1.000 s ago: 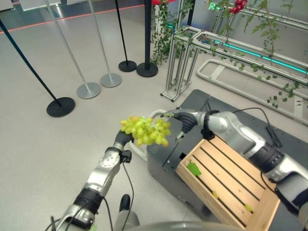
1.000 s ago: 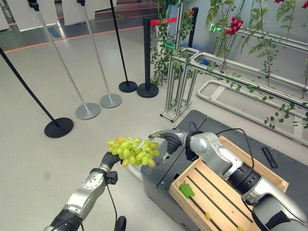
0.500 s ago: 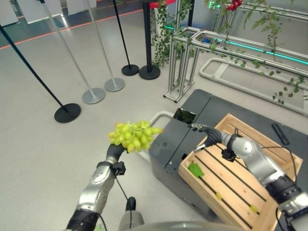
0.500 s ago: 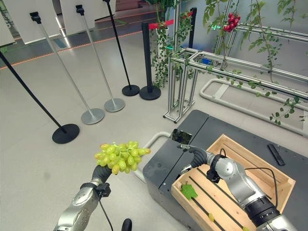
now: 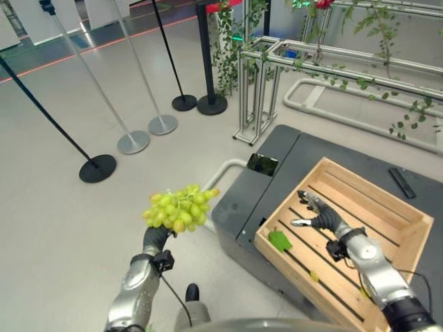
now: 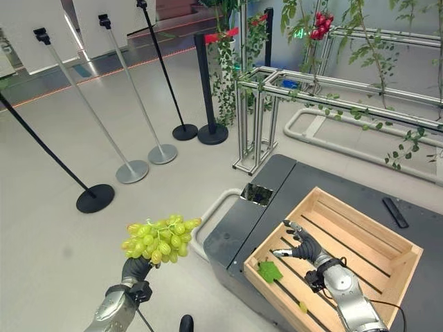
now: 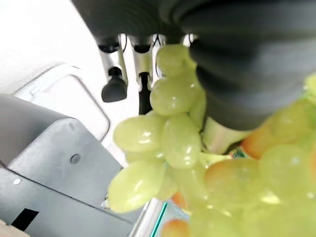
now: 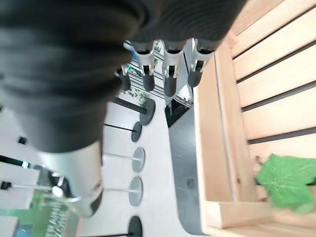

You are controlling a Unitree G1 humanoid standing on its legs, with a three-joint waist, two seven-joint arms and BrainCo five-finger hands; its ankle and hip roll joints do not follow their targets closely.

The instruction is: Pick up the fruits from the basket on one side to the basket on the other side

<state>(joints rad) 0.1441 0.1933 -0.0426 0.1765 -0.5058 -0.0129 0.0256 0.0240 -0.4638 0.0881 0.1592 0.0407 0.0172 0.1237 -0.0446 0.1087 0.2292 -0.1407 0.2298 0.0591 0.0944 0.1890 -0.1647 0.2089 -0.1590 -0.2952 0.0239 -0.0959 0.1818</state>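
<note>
The left hand (image 5: pixel 155 238) has its fingers curled up around the underside of a bunch of green grapes (image 5: pixel 177 207), holding it aloft over the bare floor (image 5: pixel 62 214), left of the dark grey cart (image 5: pixel 242 204) and well apart from the wooden crate (image 5: pixel 408 238). That hand's own wrist view brings the grapes very close: pale green fruit pressed against the dark cover, with some orange-tinted grapes low in the bunch, and the cart's grey edge beyond. The right hand (image 6: pixel 299 245) hovers over the crate's near-left part with fingers spread and relaxed, holding nothing. Its wrist view shows the straight fingers (image 8: pixel 169 74) in a row above the crate's slats and a green leaf (image 8: pixel 286 180) lying in the crate's corner. The head views add loose grapes on the slats, black and silver stanchions (image 5: pixel 145 90) to the far left, and a metal frame with vines (image 6: pixel 332 90) beyond the cart. No readable writing can be made out.
</note>
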